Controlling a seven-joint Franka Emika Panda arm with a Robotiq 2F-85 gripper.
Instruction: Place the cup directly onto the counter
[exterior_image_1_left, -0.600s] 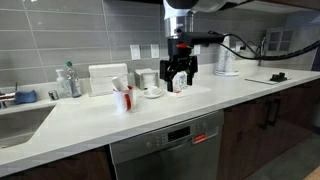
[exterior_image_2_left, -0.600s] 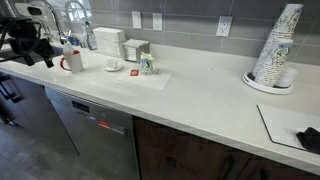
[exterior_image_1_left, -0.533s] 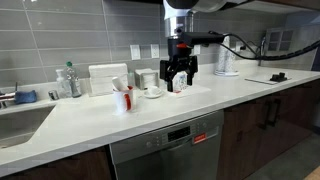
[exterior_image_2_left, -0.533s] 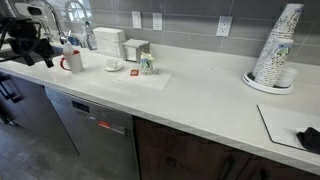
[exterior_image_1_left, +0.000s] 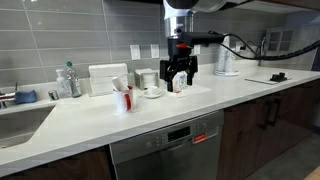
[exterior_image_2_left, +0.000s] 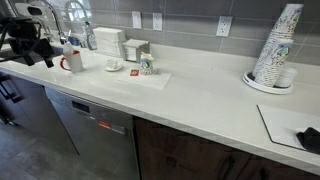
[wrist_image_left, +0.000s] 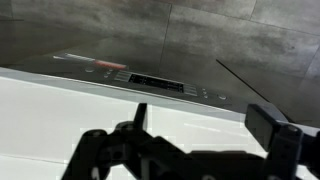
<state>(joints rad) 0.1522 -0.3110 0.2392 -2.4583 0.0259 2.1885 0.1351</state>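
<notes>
Currently the gripper (exterior_image_1_left: 179, 80) is hanging above the counter (exterior_image_2_left: 200, 100), fingers spread wide and holding nothing. The wrist view is showing both fingers apart, with bare white surface between them. The cup (exterior_image_2_left: 147, 66) is standing upright on a flat mat (exterior_image_2_left: 160, 79), just beside the saucer cup (exterior_image_2_left: 113, 65). The gripper is hovering well apart from the saucer cup, out toward the counter's front edge.

In an exterior view the cup (exterior_image_2_left: 147, 66) stands on a mat (exterior_image_2_left: 158, 80) on the counter (exterior_image_2_left: 215, 100). Cup with saucer (exterior_image_2_left: 114, 65) just left of it, utensil cup (exterior_image_2_left: 73, 62) further left, napkin box (exterior_image_2_left: 108, 42) behind them. Paper cup stack (exterior_image_2_left: 277, 48) well apart, right. Dishwasher (exterior_image_2_left: 95, 122) under the counter.
</notes>
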